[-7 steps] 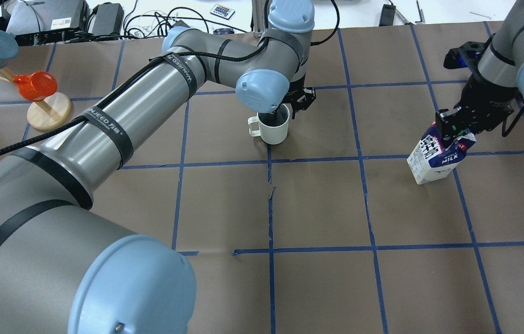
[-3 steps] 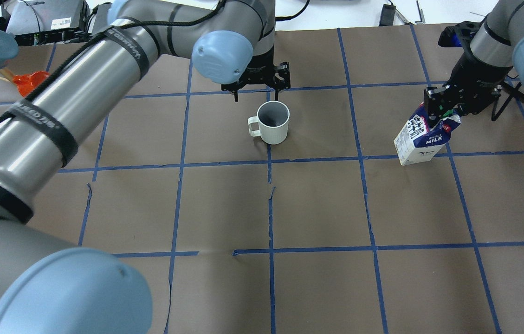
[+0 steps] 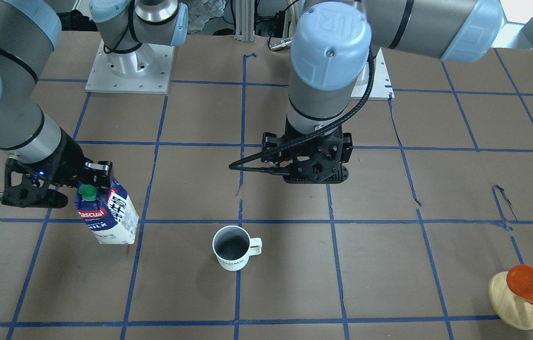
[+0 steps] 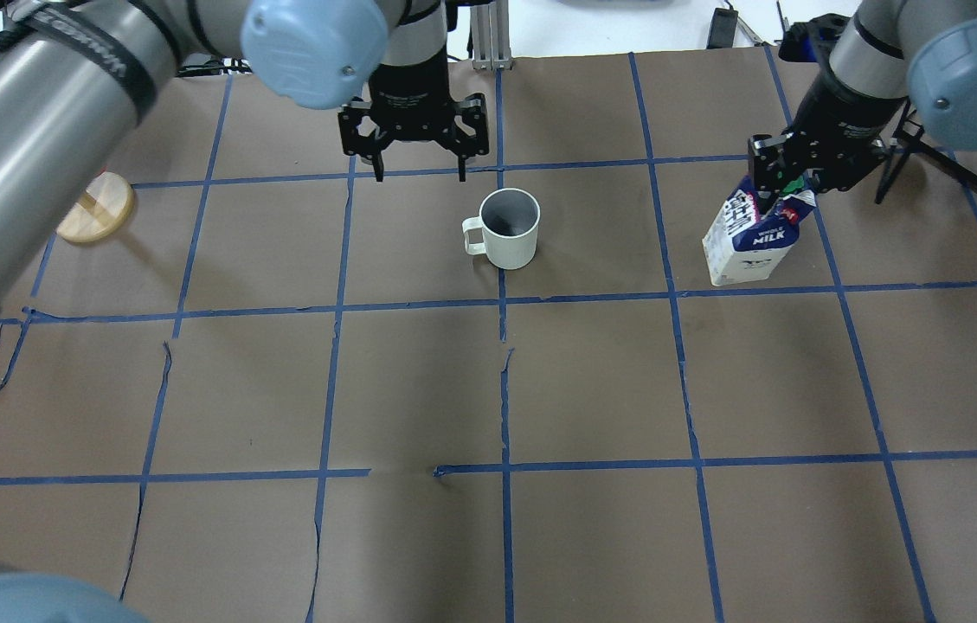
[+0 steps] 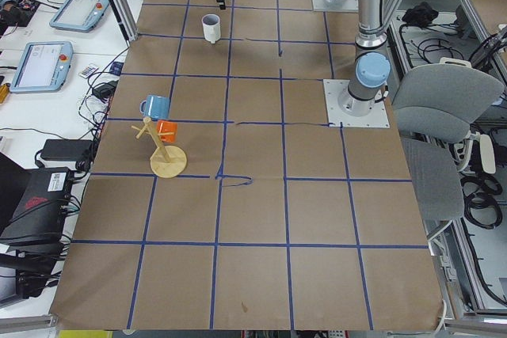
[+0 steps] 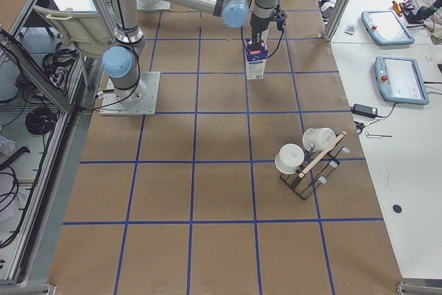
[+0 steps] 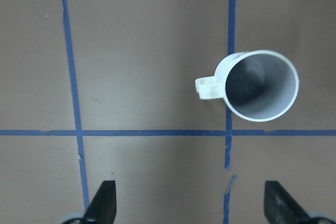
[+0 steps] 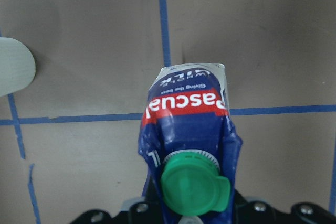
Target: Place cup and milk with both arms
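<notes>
The white cup stands upright on the brown paper near the table's middle, handle toward the robot's left; it also shows in the front view and the left wrist view. My left gripper is open and empty, above the table just beyond and left of the cup; both fingertips show apart. My right gripper is shut on the top of the milk, which hangs tilted close to the table, right of the cup. Its green cap and "Pascual" logo show in the right wrist view.
A wooden stand with an orange cup sits at the far left of the table; a blue cup hangs on it too. A black rack with white cups stands at the table's right end.
My left gripper let go of the cup's rim, rose and moved to the left, open. My right gripper carried the milk leftward and farther out, toward the cup.
</notes>
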Tool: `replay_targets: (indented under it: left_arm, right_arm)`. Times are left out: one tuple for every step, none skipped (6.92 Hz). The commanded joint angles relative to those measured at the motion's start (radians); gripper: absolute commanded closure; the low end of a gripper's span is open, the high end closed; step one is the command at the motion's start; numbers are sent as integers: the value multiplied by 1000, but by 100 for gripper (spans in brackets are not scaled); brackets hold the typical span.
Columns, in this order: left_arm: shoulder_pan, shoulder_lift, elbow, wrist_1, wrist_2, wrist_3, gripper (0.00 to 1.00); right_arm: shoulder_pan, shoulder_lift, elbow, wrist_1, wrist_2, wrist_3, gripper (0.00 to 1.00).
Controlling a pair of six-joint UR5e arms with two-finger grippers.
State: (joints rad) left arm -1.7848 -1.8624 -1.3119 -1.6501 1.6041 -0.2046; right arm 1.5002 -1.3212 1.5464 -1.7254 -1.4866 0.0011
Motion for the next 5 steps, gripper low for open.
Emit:
replay_targets:
  left_arm:
    - [70,130,-124,50,8,94,5]
    - [96,179,-183,78,4,108,5]
    - [114,224,-228,107,4,97,5]
    - [119,258,-287,149,4,94,5]
    - [122,293,-343,176,4,94,5]
  right_arm:
    - [111,92,-95,-6,11,175,74]
    - [144,130,-136,-19,34,209,73]
    - [158,155,-164,-29,67,250,72]
    - [161,168,-172,-29,68,244,72]
    - [163,175,-172,-55,69,240,71]
